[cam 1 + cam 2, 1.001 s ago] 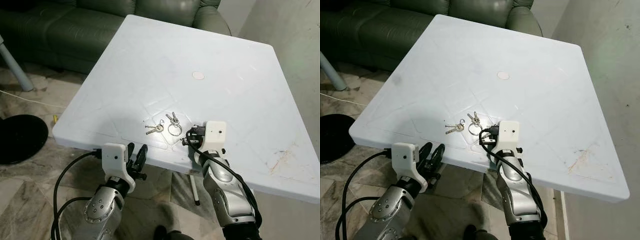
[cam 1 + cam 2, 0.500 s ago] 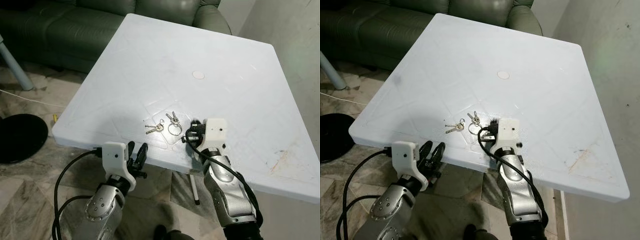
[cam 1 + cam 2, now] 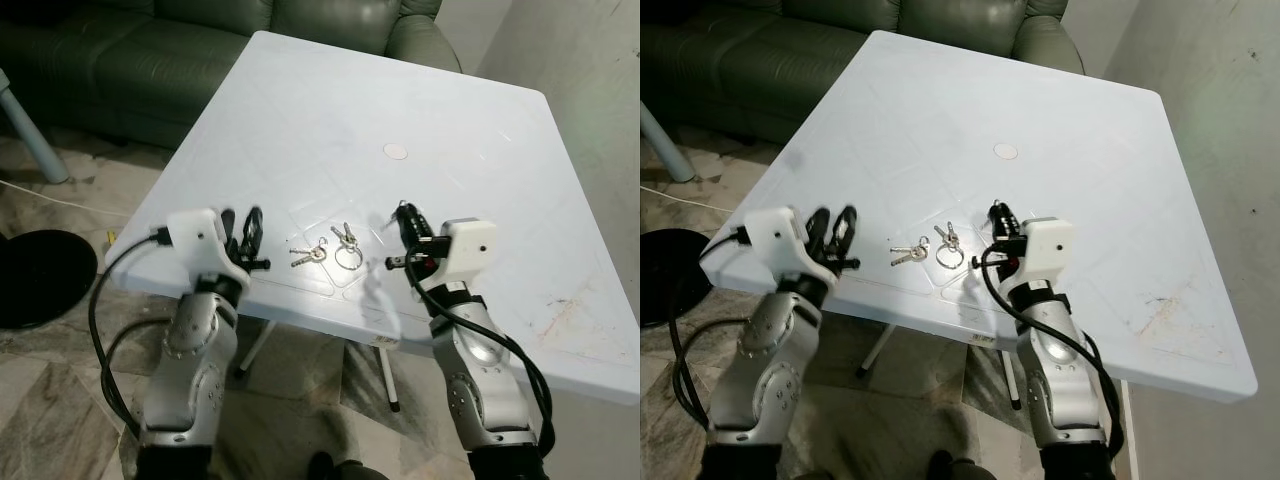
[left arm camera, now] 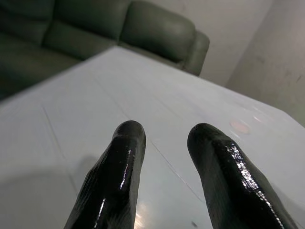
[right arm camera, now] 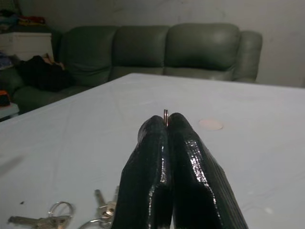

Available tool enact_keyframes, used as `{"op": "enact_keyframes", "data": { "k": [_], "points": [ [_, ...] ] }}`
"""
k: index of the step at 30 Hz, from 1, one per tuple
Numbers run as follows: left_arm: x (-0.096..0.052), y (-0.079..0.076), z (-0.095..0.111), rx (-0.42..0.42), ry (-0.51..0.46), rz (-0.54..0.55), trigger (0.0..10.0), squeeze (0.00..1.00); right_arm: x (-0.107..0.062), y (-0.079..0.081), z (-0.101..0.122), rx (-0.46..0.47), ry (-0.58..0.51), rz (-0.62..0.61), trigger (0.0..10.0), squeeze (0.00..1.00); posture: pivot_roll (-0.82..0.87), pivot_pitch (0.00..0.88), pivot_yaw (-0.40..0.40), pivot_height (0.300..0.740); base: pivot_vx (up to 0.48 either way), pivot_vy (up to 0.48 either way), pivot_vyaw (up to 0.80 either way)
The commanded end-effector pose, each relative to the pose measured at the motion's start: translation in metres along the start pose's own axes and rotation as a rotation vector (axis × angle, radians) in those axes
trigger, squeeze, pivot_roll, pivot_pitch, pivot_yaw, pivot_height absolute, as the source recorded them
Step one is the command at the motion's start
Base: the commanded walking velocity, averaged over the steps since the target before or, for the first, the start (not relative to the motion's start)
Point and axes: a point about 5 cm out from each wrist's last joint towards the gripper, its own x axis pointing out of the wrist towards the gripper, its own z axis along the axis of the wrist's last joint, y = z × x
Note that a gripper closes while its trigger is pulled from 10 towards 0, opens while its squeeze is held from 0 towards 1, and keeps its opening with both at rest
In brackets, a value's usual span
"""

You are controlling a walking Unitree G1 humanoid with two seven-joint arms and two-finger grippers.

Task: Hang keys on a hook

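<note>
Over the white surface (image 3: 480,130) right tool (image 3: 403,214) pinches a small ring (image 5: 166,116), left tool (image 3: 243,228) slightly parted, empty; keys (image 3: 335,248) still lying there; next: find hook.

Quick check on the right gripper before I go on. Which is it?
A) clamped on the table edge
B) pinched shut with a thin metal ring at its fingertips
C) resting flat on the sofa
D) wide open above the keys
B: in the right wrist view the right gripper has its fingers pressed together, with a small metal ring edge poking out at the tips; two bunches of keys lie on the white table.
</note>
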Motion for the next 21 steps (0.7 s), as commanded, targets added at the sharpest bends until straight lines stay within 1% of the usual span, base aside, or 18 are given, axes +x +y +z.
{"op": "enact_keyframes", "data": {
  "k": [1,3,5,6,7,8,10,12,15,17,18,19,20,21],
  "points": [
    [-0.001,0.001,-0.002,-0.004,0.0,-0.026,10.0,0.0,-0.005,-0.007,0.006,-0.015,-0.027,-0.012,10.0,0.0,0.13,0.089,-0.1,0.74,0.0,0.0,0.0],
    [-0.001,0.002,-0.002,-0.01,0.001,-0.031,10.0,0.0,-0.007,-0.009,0.006,-0.016,-0.03,-0.015,10.0,0.0,0.13,0.089,-0.1,0.74,0.0,0.0,0.0],
    [-0.004,0.006,-0.006,0.007,0.012,-0.047,10.0,0.0,-0.016,-0.015,0.004,-0.029,-0.027,-0.04,10.0,0.0,0.12,0.074,-0.087,0.74,0.0,0.0,0.0],
    [-0.008,0.007,-0.011,0.031,0.021,-0.063,10.0,0.0,-0.024,-0.019,0.001,-0.037,-0.014,-0.061,10.0,0.0,0.11,0.065,-0.083,0.74,0.0,0.0,0.0],
    [-0.01,0.008,-0.012,0.038,0.023,-0.071,10.0,0.0,-0.027,-0.021,0.0,-0.038,-0.007,-0.067,10.0,0.0,0.11,0.065,-0.083,0.74,0.0,0.0,0.0],
    [-0.014,0.008,-0.016,0.039,0.036,-0.078,10.0,0.0,-0.033,-0.023,-0.002,-0.036,0.006,-0.083,10.0,0.0,0.11,0.055,-0.074,0.74,0.0,0.0,0.0],
    [-0.017,0.009,-0.019,0.033,0.049,-0.079,10.0,0.0,-0.038,-0.024,-0.003,-0.034,0.014,-0.098,10.0,0.0,0.11,0.055,-0.074,0.74,0.0,0.0,0.0],
    [-0.022,0.014,-0.026,0.02,0.08,-0.055,10.0,0.0,-0.042,-0.025,-0.005,-0.037,0.018,-0.108,10.0,0.0,0.1,0.034,-0.066,0.74,0.0,0.0,0.0],
    [-0.026,0.02,-0.03,0.031,0.089,-0.028,10.0,0.0,-0.044,-0.027,-0.007,-0.032,0.037,-0.13,10.0,0.0,0.1,0.027,-0.063,0.74,0.0,0.0,0.0],
    [-0.026,0.022,-0.031,0.011,0.09,-0.017,10.0,0.0,-0.044,-0.03,-0.011,-0.034,0.066,-0.154,10.0,0.0,0.1,0.022,-0.067,0.74,0.0,0.0,0.0],
    [-0.024,0.025,-0.03,0.009,0.088,-0.009,10.0,0.0,-0.043,-0.033,-0.014,-0.027,0.103,-0.172,10.0,0.0,0.11,0.008,-0.07,0.74,0.0,0.0,0.0],
    [-0.024,0.025,-0.03,0.009,0.088,-0.009,10.0,0.0,-0.043,-0.033,-0.014,-0.027,0.103,-0.172,10.0,0.0,0.11,0.008,-0.07,0.74,0.0,0.0,0.0],
    [-0.02,0.029,-0.028,0.019,0.077,0.005,10.0,0.0,-0.04,-0.037,-0.016,-0.053,0.116,-0.189,10.0,0.0,0.11,0.0,-0.072,0.74,0.0,0.0,-0.71],
    [-0.017,0.031,-0.026,0.025,0.073,0.012,10.0,0.0,-0.037,-0.038,-0.016,-0.055,0.118,-0.191,10.0,0.0,0.11,0.0,-0.072,0.74,0.0,0.0,-0.71]
  ]
}}
